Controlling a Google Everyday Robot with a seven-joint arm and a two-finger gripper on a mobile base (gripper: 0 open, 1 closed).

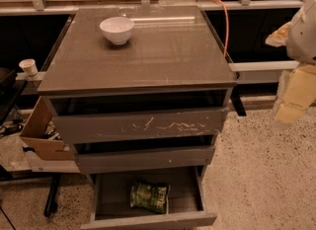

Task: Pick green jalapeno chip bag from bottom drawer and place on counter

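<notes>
The green jalapeno chip bag [149,196] lies flat on the dark floor of the bottom drawer [148,220], which is pulled out at the foot of the cabinet. The counter [163,51] is the glossy grey-brown top of the cabinet. My gripper [290,106] hangs at the far right edge of the view. It is pale, higher than the counter, well to the right of the cabinet and far above the bag. It holds nothing that I can see.
A white bowl [117,29] stands on the back left of the counter. The scratched drawer front [143,125] and the drawer below it stick out slightly. A cardboard box [42,135] and paper cup [28,67] are at the left. An orange cable [226,24] hangs at the back right.
</notes>
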